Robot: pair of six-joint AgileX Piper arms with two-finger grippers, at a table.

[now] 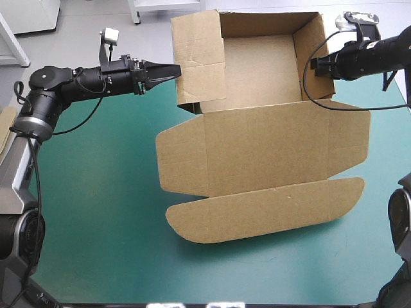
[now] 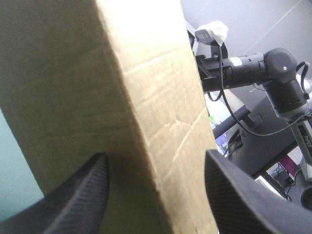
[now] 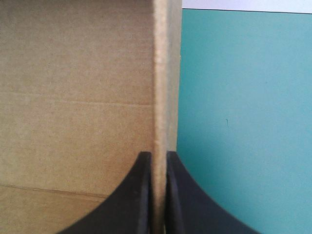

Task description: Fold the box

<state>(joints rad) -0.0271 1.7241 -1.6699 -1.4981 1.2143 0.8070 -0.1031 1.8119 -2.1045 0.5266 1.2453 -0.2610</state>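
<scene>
Here's the brown box at twelve o'clock on the teal-green surface, tray walls standing, lid lying flat toward six. Over at two o'clock the right gripper has its jaws pinching the edge of the right wall, a solid anchor. At ten o'clock the left gripper waits, jaws spread, with the left wall between them. Best play, I'd say: hold the right side firm, close squarely on the left wall, and keep both walls upright.

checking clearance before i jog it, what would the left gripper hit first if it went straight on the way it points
The box: its raised left wall stands right ahead of the left gripper, and the wall's edge sits inside the open gripper. Whether they touch is unclear.
</scene>
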